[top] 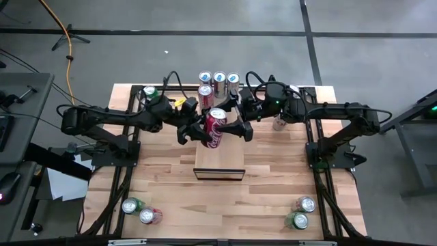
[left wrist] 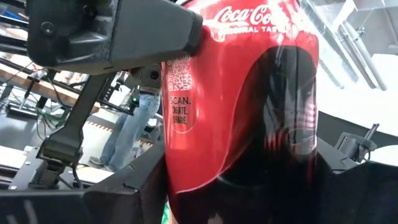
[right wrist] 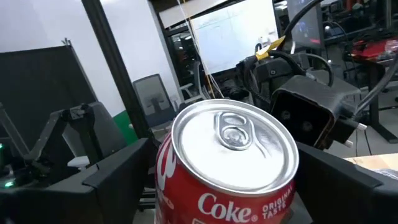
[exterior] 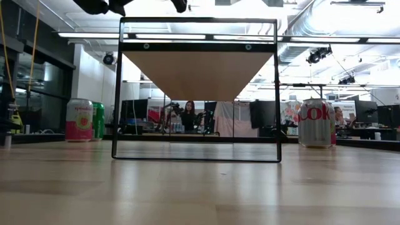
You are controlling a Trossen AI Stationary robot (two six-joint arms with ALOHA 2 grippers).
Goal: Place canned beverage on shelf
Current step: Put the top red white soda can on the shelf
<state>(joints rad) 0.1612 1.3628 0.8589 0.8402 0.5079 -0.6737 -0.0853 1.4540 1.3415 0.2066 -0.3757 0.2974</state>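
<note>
Two grippers meet at one red Coke can [top: 215, 128], which hangs tilted above the far end of the shelf [top: 220, 158], clear of its pale top. Left gripper [top: 198, 130] pinches the can's body between its fingers. Right gripper [top: 231, 128] has its fingers spread on either side of the can's silver top.

The can [top: 215, 128] held above the shelf [top: 219, 155] is bright red with white lettering and a silver top. The shelf is pale smooth wood with a thin black frame. The surface [top: 273, 191] shows light wooden planks. Both arms are black. One can [exterior: 79, 120] is pink, and the one behind it [exterior: 98, 120] is green.
</note>
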